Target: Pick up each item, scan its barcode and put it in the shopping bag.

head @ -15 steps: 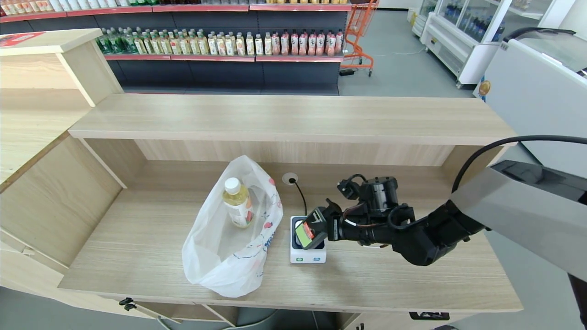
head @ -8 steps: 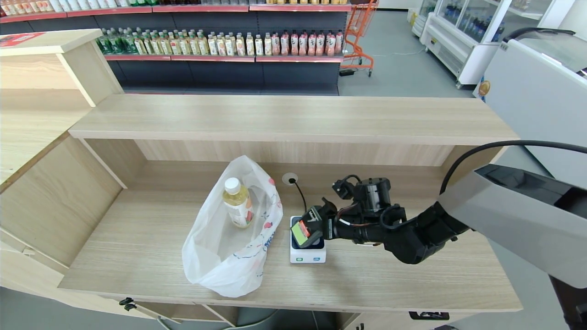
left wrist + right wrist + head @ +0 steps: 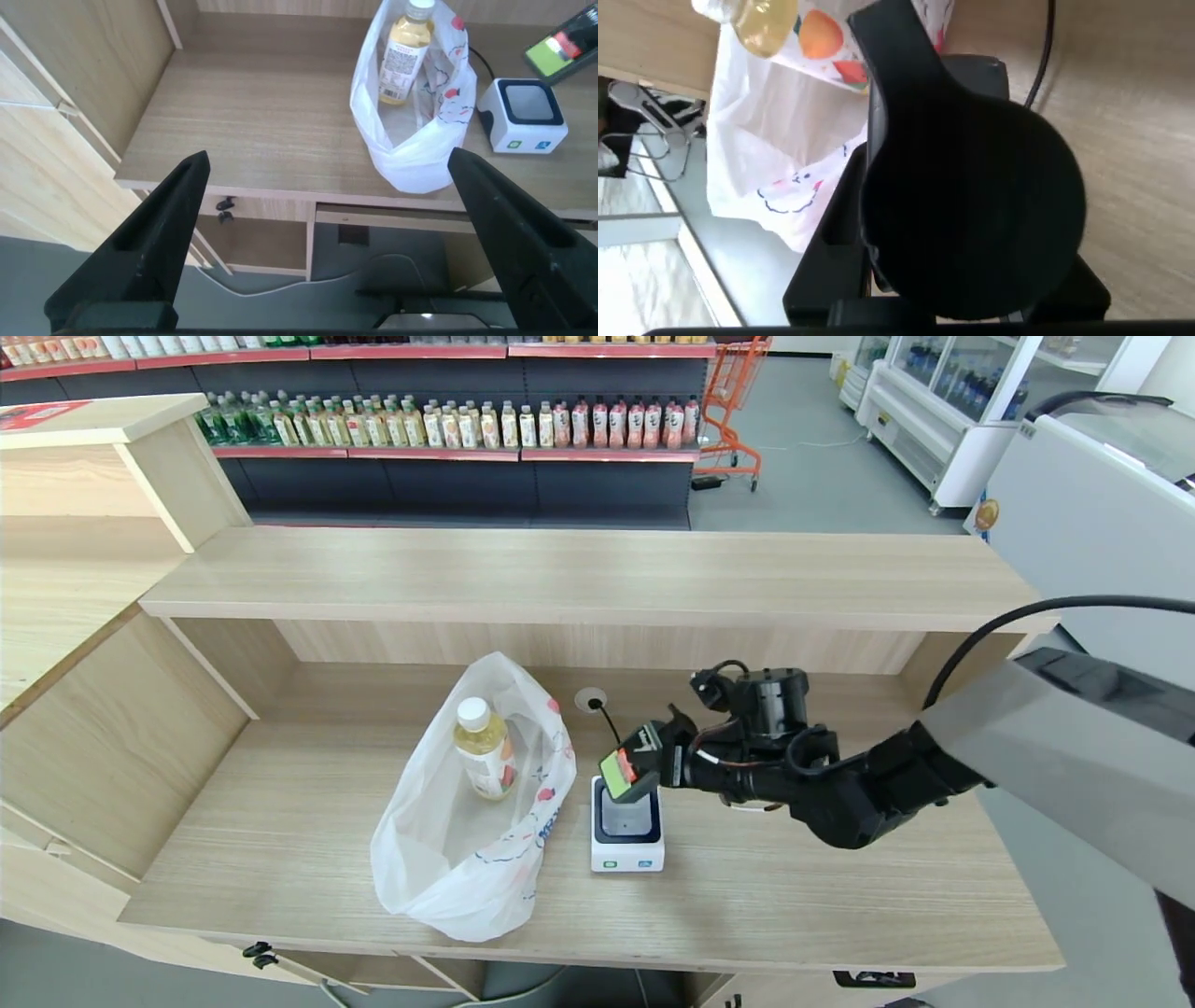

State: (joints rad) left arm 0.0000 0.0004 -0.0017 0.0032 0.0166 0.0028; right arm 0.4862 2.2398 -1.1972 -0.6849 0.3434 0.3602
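Just above the scanner (image 3: pixel 627 841), the right gripper (image 3: pixel 642 758) is clamped on a small green-and-red packet (image 3: pixel 617 773); left of it the shopping bag (image 3: pixel 457 873) holds a bottle (image 3: pixel 483 753). Left gripper (image 3: pixel 327 168) is spread wide, empty.

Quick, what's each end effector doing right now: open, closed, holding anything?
Left end effector: open, holding nothing.
Right end effector: closed on a small green and red item, held above the scanner.
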